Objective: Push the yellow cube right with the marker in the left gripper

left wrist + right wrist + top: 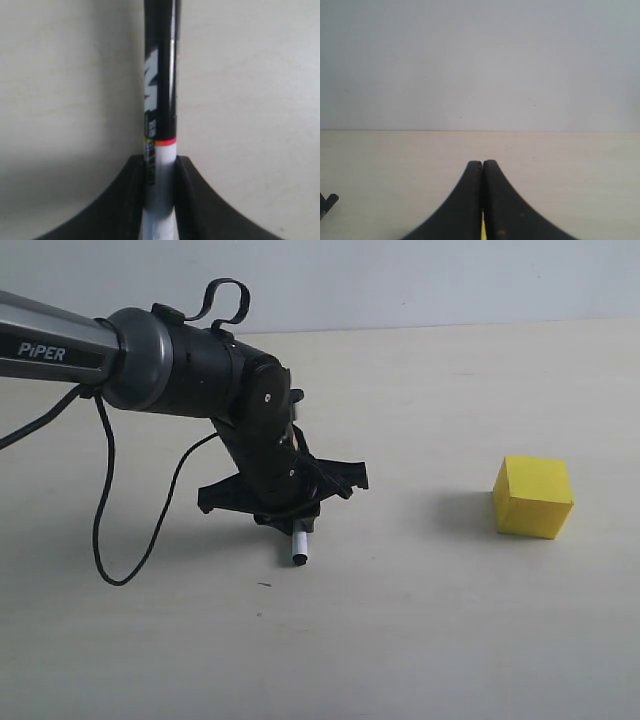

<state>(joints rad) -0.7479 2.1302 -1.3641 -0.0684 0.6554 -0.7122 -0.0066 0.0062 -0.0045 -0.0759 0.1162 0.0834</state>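
With your left gripper (pixel 288 512) clamped on the marker (pixel 299 546), whose tip hangs just above the table (pixel 400 640) well left of the yellow cube (pixel 532 496), sweep right with the tip low and meet the cube's near left face squarely.

Soft even light, faint shadow from the bright yellow matte cube (pixel 532 497) toward the black two-fingered left gripper (pixel 291 524), wrist close-ups blurred.

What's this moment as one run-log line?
left hand: shut on black-and-white marker pen | bright yellow cube: untouched, to its right | right hand: shut
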